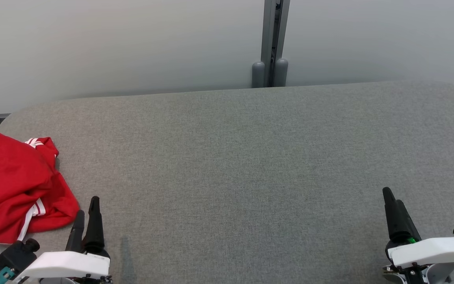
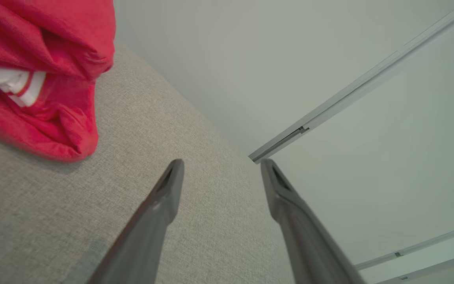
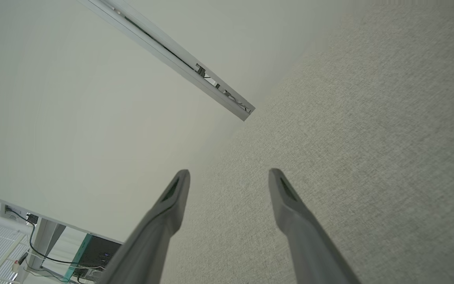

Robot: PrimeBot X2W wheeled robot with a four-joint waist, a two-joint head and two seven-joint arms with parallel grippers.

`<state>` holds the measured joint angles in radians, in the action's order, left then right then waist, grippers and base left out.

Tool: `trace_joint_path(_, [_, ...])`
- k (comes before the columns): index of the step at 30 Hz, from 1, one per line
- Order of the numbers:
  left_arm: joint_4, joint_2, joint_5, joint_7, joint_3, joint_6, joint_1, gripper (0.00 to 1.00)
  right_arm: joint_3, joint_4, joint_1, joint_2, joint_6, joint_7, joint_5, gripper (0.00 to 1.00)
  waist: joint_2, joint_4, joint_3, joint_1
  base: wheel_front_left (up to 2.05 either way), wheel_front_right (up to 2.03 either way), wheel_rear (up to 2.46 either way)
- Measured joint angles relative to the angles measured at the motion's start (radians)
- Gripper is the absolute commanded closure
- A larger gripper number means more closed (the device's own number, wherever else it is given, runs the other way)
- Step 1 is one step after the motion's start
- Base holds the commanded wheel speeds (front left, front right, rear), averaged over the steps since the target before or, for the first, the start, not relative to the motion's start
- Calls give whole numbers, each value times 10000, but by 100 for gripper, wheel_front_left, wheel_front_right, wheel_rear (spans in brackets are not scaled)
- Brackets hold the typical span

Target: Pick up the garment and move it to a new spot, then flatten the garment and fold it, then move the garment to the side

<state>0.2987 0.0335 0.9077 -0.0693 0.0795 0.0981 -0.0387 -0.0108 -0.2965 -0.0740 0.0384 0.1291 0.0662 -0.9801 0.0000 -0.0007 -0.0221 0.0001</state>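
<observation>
Through the head view I am looking down on a grey fabric tabletop [image 1: 231, 157], and the red garment [image 1: 12, 185] with white stripes is lying crumpled at its far left edge, partly running out of the frame. The left fingers [image 1: 93, 225] are pointing up from the lower left corner, just beside the garment's nearest fold, though I cannot tell whether they are touching it. The right fingers [image 1: 396, 217] are rising from the lower right corner, well apart from the cloth, over bare tabletop. A pale wall [image 1: 132, 43] is running along the back, with a grey metal rail [image 1: 273, 39] standing upright against it. Through the left wrist view I am seeing the left fingers [image 2: 164, 197] spread wide with nothing between them, hanging over the tabletop [image 2: 132, 138]. The garment [image 2: 41, 43] is bunching in the upper left corner, resting on the fabric, a white striped band showing in its folds, and it is sitting apart from both fingertips. The wall [image 2: 231, 59] and the metal rail [image 2: 369, 75] are crossing behind. Through the right wrist view I am seeing the right fingers [image 3: 290, 213] likewise spread wide and holding nothing, with the tabletop [image 3: 369, 138] stretching beneath them. The wall [image 3: 73, 118] is taking up the left side, the metal rail [image 3: 179, 63] is slanting across the top, and a dark cable [image 3: 34, 244] is trailing in the lower left corner.
</observation>
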Motion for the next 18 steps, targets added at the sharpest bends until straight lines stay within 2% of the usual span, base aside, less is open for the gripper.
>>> trace_joint_path(18, [194,54,-2727,-546,-245,-309,-42,0,31,-134,-189,-10,0,545,2401,0,0,15,-136,0,0,0,0])
